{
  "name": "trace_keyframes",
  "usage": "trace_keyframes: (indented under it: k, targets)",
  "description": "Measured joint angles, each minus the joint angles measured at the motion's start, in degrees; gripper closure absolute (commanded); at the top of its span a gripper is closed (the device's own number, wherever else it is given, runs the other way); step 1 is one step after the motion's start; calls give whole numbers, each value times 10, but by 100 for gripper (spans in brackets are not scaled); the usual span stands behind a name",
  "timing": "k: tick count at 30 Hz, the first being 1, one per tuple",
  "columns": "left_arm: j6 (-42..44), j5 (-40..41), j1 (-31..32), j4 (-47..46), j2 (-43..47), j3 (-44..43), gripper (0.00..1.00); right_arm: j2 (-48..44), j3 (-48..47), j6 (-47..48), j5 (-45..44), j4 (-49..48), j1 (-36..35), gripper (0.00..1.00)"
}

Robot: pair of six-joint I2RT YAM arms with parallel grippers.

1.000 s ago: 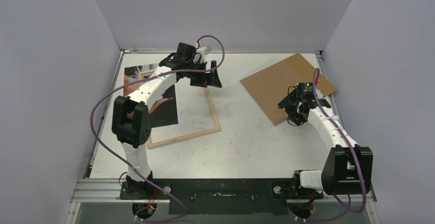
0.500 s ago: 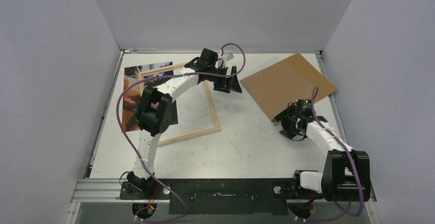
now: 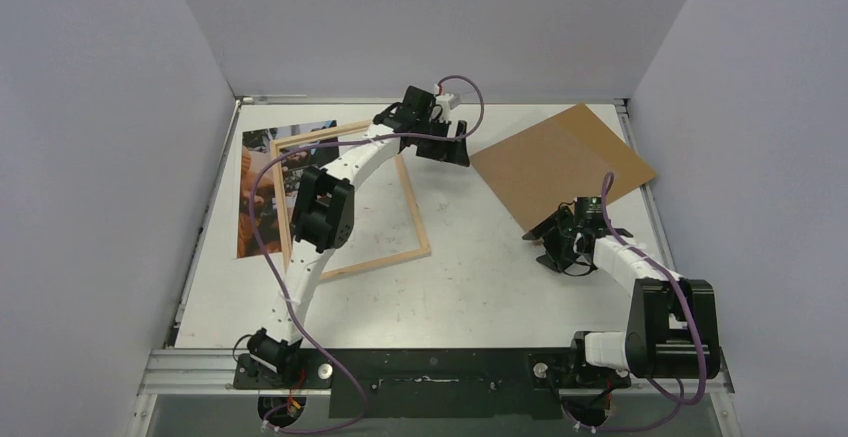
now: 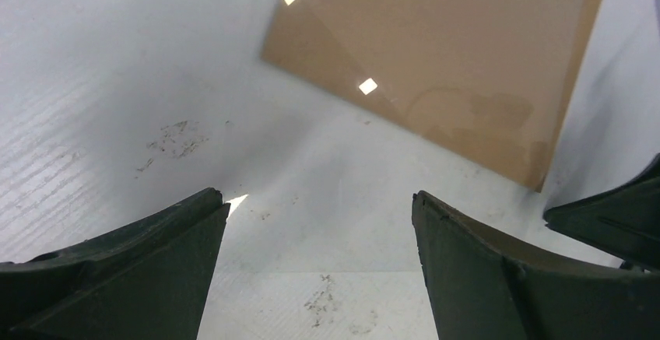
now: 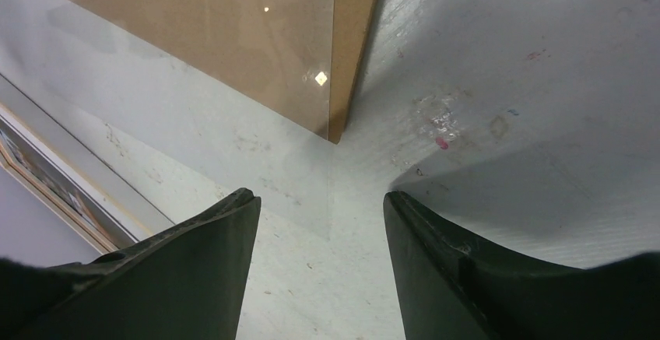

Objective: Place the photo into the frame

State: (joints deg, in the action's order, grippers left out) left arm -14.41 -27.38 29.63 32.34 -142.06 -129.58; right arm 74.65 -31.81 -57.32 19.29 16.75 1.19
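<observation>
Top external view: the photo (image 3: 258, 197), a dark print with orange and blue tones, lies picture-up at the table's (image 3: 480, 277) left edge, its long axis running near to far, overlapped by the left rail of the frame (image 3: 414, 207). That light-wood rectangle lies flat, its far end swung slightly left. The left gripper (image 3: 445, 150) hangs wide open and empty beside the brown board (image 3: 565, 157). The right gripper (image 3: 556, 253), jaws apart and holding nothing, sits by the board's near corner.
</observation>
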Motion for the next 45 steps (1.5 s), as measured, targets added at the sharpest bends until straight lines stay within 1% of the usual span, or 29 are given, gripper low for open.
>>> trace_keyframes:
  k: [4,7,11,16,28,35,45]
  targets:
    - [0,17,0,14,-28,-1,12,0,-2,10,-9,12,0,39]
    - [5,21,0,22,-41,-1,12,3,-2,12,-8,3,0,38]
    - [33,23,0,26,-46,-9,9,28,0,3,19,-51,3,39]
    - [57,24,0,26,-51,-16,9,44,11,-9,46,-109,3,39]
    - [52,-78,-13,31,-77,-47,14,47,18,-6,68,-137,7,38]
    - [27,-104,-18,49,-80,-52,16,47,18,1,85,-131,7,38]
    - [-1,-118,-45,55,-80,-52,16,46,15,16,111,-106,7,37]
